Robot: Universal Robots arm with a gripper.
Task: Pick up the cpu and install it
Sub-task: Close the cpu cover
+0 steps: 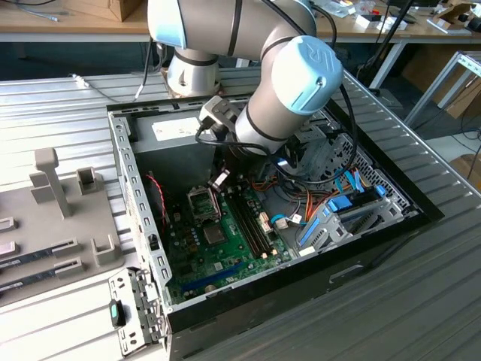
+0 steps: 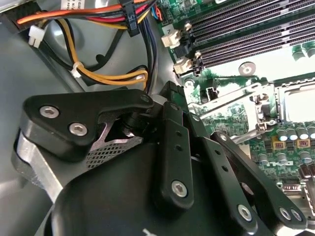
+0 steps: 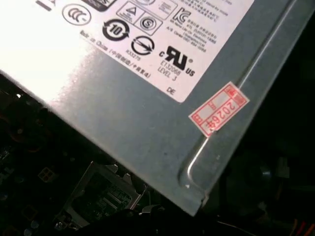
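Above the motherboard [image 1: 218, 241], claw [image 1: 219, 179] near socket [image 1: 203, 203], grip closed, whether on anything unclear, cpu position unclear

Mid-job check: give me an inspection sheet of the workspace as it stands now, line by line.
Surface: ribbed grey metal table carrying the open black computer case.
Job's things: cpu not made out; silver-framed square socket sits on the green motherboard.
Clutter: grey fixture tray holding long narrow memory sticks, on the exterior view's left.
Grippers: black hand inside the case, over the motherboard near the socket.
Cables: orange, yellow and red wire bundle; blue cables in the case.
Surroundings: wooden benches behind the table.
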